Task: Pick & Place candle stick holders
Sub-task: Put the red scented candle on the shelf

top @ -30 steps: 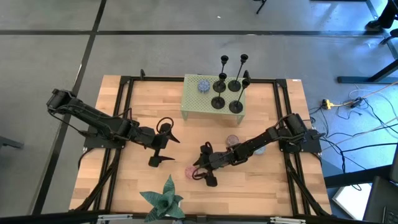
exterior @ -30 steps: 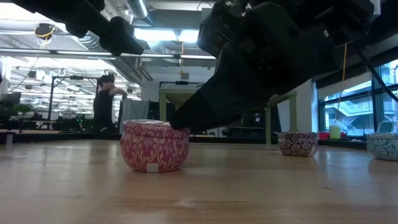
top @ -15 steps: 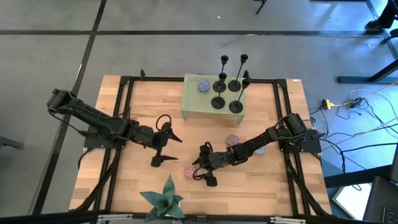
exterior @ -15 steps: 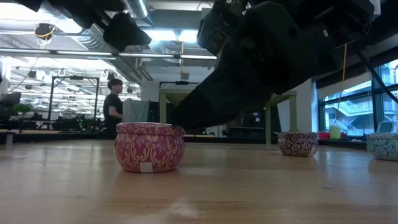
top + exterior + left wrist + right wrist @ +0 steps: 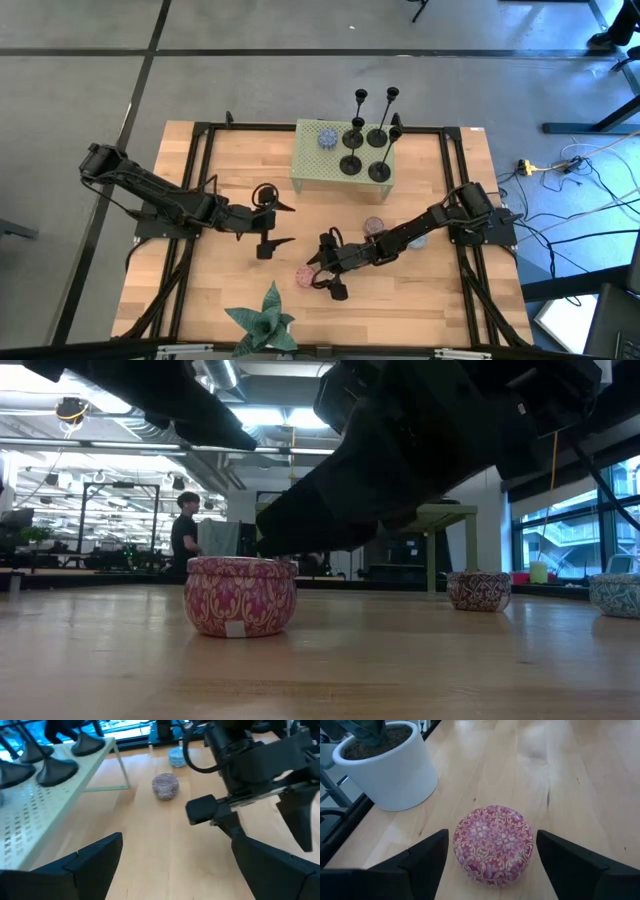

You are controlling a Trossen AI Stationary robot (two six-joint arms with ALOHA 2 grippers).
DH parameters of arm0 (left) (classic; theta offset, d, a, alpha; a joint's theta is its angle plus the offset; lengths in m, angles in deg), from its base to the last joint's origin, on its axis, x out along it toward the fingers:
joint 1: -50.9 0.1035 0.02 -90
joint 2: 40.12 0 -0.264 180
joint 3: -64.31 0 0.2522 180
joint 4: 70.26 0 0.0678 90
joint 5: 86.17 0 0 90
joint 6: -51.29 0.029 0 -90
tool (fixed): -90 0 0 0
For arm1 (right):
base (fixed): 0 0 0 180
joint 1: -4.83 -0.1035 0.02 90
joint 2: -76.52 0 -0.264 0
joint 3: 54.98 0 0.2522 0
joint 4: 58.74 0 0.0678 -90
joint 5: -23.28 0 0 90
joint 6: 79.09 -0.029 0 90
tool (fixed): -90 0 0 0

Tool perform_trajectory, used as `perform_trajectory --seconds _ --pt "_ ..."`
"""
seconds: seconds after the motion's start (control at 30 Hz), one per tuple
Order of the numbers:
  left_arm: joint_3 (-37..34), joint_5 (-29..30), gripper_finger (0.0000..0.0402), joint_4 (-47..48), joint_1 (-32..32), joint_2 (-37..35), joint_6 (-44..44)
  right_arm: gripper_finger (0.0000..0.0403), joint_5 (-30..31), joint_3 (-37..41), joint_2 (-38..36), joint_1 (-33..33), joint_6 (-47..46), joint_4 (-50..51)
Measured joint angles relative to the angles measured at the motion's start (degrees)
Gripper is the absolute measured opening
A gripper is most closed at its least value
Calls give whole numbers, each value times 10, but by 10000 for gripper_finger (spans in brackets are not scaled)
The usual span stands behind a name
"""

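Where the black holders (image 5: 365,140) stand grouped on the pale green shelf (image 5: 318,167) at the far edge of the surface (image 5: 430,285), none is touched by either arm; two of them rise taller than the rest at the shelf's back, and a small blue patterned tin (image 5: 327,137) sits on the same shelf just beside them; in the left wrist view their round bases (image 5: 56,769) show on the perforated top, apart from everything below. Well in front of the shelf the right pincer (image 5: 324,270) lies low over the wood with its fingers (image 5: 427,860) spread wide either side of a red patterned tin (image 5: 493,843), not gripping it; a white plant pot (image 5: 390,767) stands near that tin, holding the green leafy plant (image 5: 263,318) at the near edge. Two more tins, one mauve (image 5: 374,227) and one blue (image 5: 417,239), sit beside the right arm. The left pincer (image 5: 272,224) hangs over bare wood to the left of centre, fingers wide and holding nothing. Beyond the surface a person (image 5: 183,536) stands in the room.
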Motion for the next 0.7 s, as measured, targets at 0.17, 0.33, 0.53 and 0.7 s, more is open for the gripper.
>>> perform_trajectory --seconds 0.17,0.33,0.53,0.7 --pt "0 -14 373 0 0 0 -34 305 0 0 0 0 -2 -10" --pt "0 -26 373 0 0 0 -48 305 -3 0 0 0 -2 -33" --pt "0 -26 373 2 0 0 -48 305 -3 0 0 0 -2 -43" --pt "0 -26 373 4 0 -1 -48 305 9 0 0 0 0 -45"
